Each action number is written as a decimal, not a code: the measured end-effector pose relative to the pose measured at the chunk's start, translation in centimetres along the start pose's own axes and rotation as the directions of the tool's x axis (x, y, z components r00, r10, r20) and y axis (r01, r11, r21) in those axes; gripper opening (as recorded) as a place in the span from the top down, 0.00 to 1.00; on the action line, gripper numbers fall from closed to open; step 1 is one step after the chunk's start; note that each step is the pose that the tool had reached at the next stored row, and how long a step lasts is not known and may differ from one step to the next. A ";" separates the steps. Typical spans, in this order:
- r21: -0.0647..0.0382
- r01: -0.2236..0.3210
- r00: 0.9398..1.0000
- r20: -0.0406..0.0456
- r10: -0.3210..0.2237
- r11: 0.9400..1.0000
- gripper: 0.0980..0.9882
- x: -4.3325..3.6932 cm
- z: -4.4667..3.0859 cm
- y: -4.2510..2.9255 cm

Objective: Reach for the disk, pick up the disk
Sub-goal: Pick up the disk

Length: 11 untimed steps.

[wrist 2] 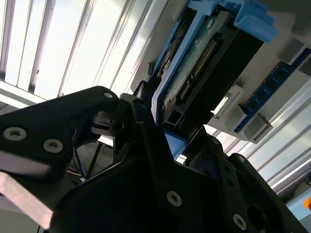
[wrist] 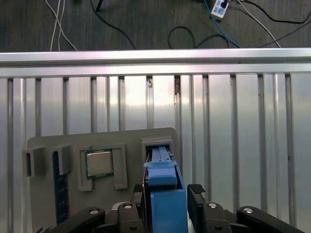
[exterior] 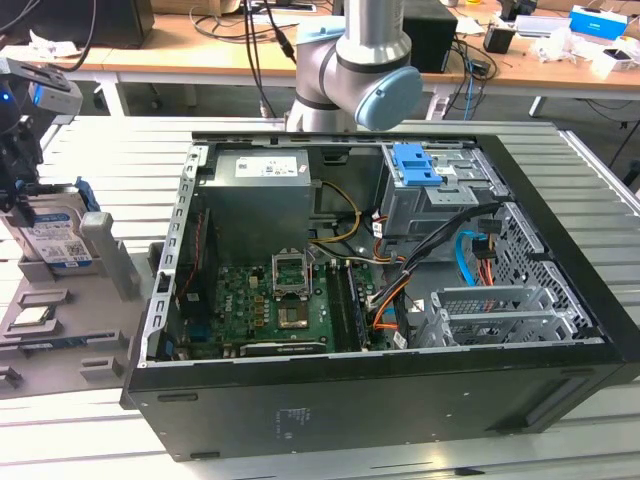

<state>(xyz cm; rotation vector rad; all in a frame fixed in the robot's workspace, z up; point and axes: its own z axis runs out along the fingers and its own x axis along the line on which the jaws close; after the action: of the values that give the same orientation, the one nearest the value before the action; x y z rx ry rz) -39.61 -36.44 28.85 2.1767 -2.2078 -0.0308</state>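
Reach step judged complete: I have the gripper (wrist: 167, 191) straddling the disk (wrist: 165, 208), which stands on edge in its slot in the grey fixture tray (wrist: 48, 143). Lift not yet done. I cannot tell whether the gripper is clamped on it. Surface: slatted aluminium table (exterior: 110, 160), with an open computer case (exterior: 400, 400) alongside. Cable-strewn desks (exterior: 200, 55) stand behind.

A slatted aluminium table (exterior: 120, 140) carries everything. Directly on it lies a black computer tower (exterior: 350, 410), set on its side with its interior open. Just beside it, toward the exterior view's left, lies a flat grey fixture tray (exterior: 110, 332).
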 end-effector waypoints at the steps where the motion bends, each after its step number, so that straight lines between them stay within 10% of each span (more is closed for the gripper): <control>1: 0.000 0.000 1.000 0.000 0.000 1.000 0.57 0.00 0.01 0.00; 11: 0.000 0.000 1.000 0.000 0.000 1.000 0.70 0.00 0.13 -0.01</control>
<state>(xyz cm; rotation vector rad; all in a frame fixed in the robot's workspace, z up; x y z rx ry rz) -39.61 -36.44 28.72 2.1766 -2.2078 -0.0308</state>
